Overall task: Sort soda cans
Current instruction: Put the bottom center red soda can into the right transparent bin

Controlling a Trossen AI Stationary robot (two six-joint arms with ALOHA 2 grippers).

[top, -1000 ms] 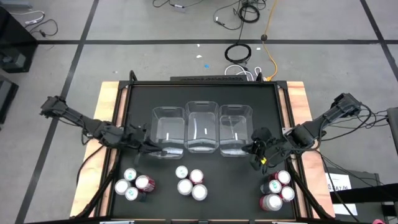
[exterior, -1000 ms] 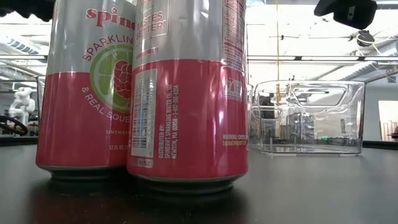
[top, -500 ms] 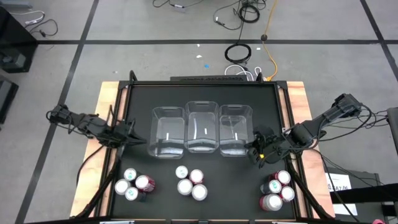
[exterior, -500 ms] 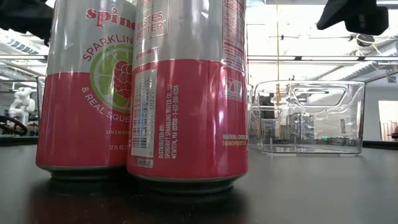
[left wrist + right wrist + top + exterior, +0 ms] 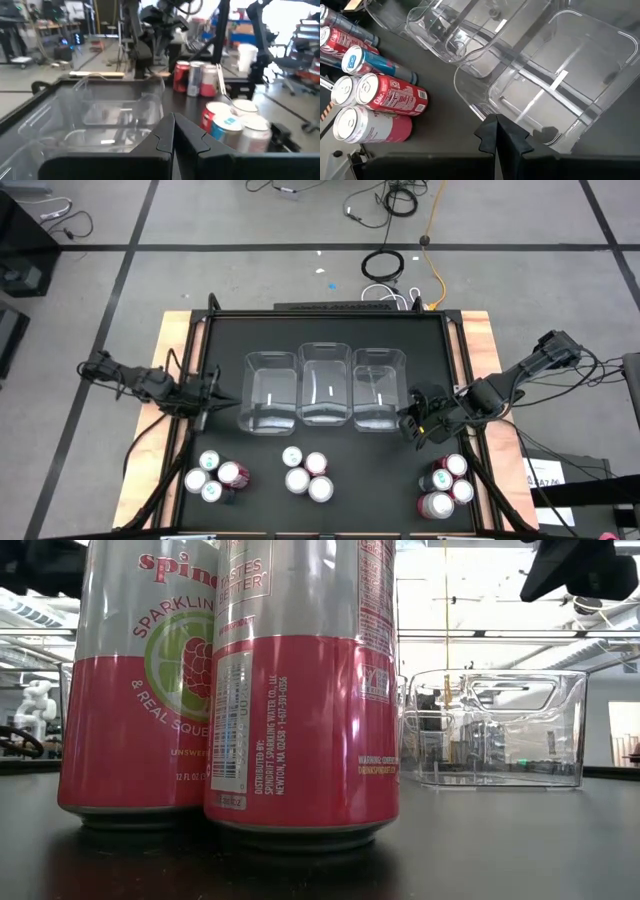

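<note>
The left arm is pulling back. Its left claw (image 5: 208, 393), fingers pressed together and carrying nothing, has slid away from the clear plastic rectangular bins (image 5: 324, 388) toward the left rim of the black bench (image 5: 330, 330) over the last second. The right claw (image 5: 416, 423), also pinched shut and empty, has barely shifted beside the right-hand bin's near corner. So no pick is under way; to my eye sorting hasn't started, since all three bins look empty.

Now the small cylindrical soda cans with silver tops: three clusters along the near edge of the bench, well apart from the bins. The left cluster (image 5: 213, 476) and the middle cluster (image 5: 305, 473) hold four each, and the right cluster (image 5: 446, 483) about four. The low view is filled by two middle cans (image 5: 250, 690), upright, silver above bright pink, touching. The right wrist view shows dark red, teal-blue and pink cans (image 5: 375, 95) packed tight.
</note>
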